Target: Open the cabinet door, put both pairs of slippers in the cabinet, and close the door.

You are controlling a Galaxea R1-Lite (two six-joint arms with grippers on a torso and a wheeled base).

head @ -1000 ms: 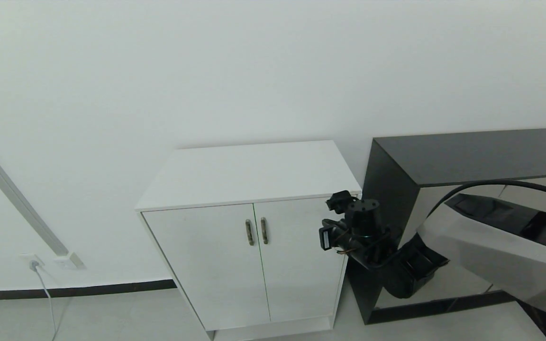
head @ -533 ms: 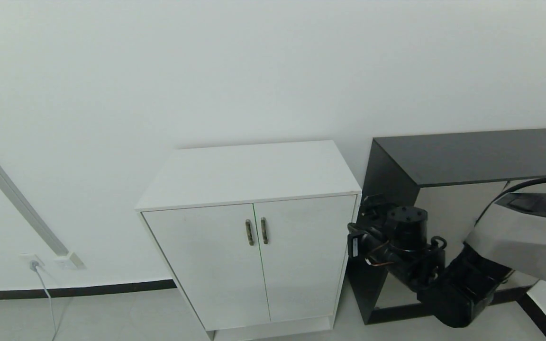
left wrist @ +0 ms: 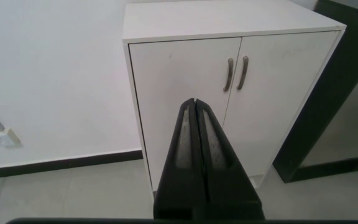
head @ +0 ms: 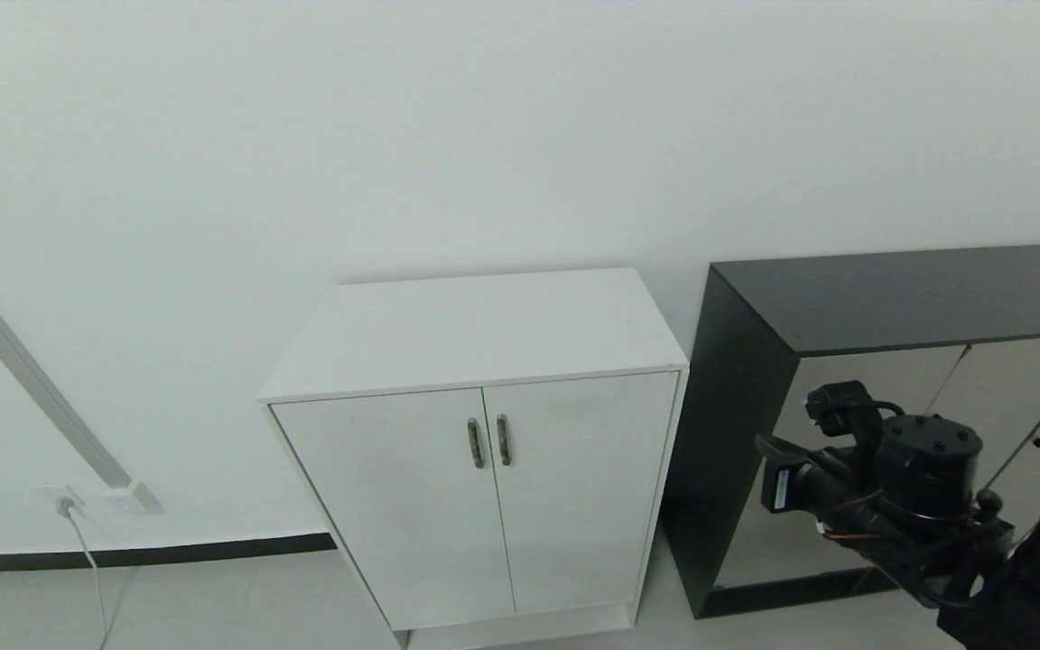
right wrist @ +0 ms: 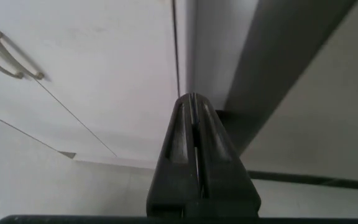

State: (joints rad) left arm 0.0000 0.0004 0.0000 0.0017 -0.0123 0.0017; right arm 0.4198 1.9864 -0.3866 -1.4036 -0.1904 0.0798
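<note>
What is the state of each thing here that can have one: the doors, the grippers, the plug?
White cabinet left door: shut.
White cabinet right door: shut.
Black cabinet doors: look shut.
Left gripper: shut, empty.
Right gripper: shut, empty.
Plug: plugged in.

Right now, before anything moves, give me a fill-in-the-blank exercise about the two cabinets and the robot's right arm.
1. Both doors of the white cabinet are ____.
2. Its two handles sit side by side at the ____ of the front, where the doors meet.
3. The other cabinet, on the robot's right of the white one, has a ____ top.
4. The right end effector is shut and holds ____.

Missing words: shut, middle, black, nothing.
</note>
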